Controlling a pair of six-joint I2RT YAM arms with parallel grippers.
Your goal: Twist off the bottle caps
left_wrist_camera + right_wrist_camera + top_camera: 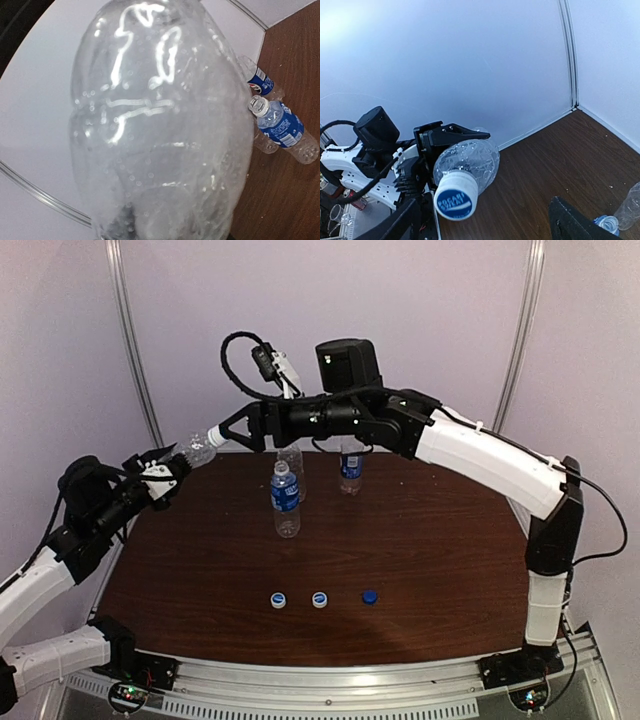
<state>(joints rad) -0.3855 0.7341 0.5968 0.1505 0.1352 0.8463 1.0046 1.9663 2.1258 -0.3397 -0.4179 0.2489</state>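
Note:
My left gripper point(170, 468) is shut on a clear, nearly label-free bottle point(197, 449) and holds it tilted above the table's far left corner. Its white cap with a blue printed top point(454, 196) sits on the neck and points at my right gripper point(228, 434). That gripper is open, its two fingers point(395, 225) standing wide to either side of the cap without touching it. In the left wrist view the held bottle point(160, 125) fills the frame and hides the fingers. One black left finger point(455, 134) lies along the bottle's top.
Three bottles stand at the table's back middle: one with a blue label in front point(285, 498), one behind it point(292, 462), one to the right point(350, 466). Three loose caps lie near the front edge: two white with blue point(278, 599) point(320, 599), one dark blue point(370, 595).

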